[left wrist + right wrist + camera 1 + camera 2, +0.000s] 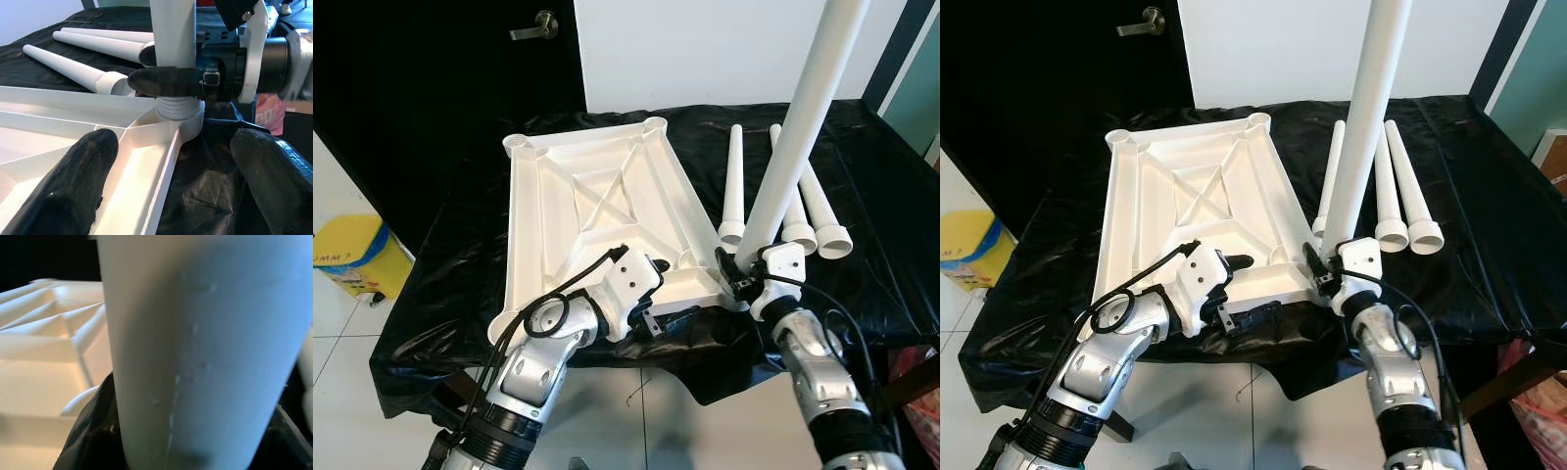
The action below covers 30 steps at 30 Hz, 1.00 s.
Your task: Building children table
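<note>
Beside upright leg [800, 127]: three spare legs [798, 196] on black sheet [881, 215].

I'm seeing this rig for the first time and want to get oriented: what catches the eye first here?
A tall white table leg stands upright at the near right corner of the upturned white tabletop, gripped near its base by the right claw. Three more legs lie on the black sheet to the right. The left claw is open over the tabletop's near edge.
</note>
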Motion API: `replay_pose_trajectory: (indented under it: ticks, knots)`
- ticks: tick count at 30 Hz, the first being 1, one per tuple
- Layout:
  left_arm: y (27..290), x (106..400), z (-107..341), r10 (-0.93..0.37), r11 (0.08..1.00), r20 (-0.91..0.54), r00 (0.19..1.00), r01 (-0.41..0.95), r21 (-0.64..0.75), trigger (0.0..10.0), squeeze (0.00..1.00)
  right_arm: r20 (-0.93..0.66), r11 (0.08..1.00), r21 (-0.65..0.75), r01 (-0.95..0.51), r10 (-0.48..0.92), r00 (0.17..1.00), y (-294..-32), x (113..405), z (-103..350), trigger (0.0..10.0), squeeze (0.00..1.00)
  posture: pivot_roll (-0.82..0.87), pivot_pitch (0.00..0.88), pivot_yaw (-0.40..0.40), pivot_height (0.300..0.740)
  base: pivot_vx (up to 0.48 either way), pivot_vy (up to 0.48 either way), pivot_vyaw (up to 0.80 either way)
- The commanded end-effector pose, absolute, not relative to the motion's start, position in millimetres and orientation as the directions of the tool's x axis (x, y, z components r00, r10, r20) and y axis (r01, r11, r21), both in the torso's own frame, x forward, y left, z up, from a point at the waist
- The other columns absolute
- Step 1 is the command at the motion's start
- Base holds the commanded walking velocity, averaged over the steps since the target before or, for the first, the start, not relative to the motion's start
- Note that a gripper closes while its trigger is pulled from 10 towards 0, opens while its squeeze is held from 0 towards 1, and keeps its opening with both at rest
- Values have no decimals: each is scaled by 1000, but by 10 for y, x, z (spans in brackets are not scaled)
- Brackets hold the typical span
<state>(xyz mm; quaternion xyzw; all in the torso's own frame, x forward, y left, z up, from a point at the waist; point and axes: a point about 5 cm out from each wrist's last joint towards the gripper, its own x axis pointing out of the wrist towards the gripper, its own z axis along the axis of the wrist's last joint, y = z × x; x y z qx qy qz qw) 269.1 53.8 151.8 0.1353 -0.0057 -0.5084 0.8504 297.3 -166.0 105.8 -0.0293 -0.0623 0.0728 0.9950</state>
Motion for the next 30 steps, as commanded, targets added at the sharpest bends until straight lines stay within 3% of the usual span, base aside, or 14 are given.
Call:
replay_pose_trajectory:
  ticks: [1, 12, 30]
  knots:
    - [547, 2703, 1480, -847, 477, -135, 514, 848, 231, 10000, 0, 11, 996, -73, -50, 51, 999, -1718, 2905, 846, 10000, 0, -20, 18, 28, 740, 0, 0, 0]
    - [537, 2693, 1486, -849, 477, -133, 512, 850, 226, 10000, 0, -40, 994, -9, 113, -114, 993, -1536, 2828, 756, 10000, 0, -17, 35, 30, 740, 0, 0, 0]
    - [517, 2698, 1487, -850, 475, -132, 509, 851, 222, 10000, 0, -7, 992, 6, 126, -126, 992, -1471, 2819, 832, 10000, 0, -23, 43, 33, 740, 0, 0, 0]
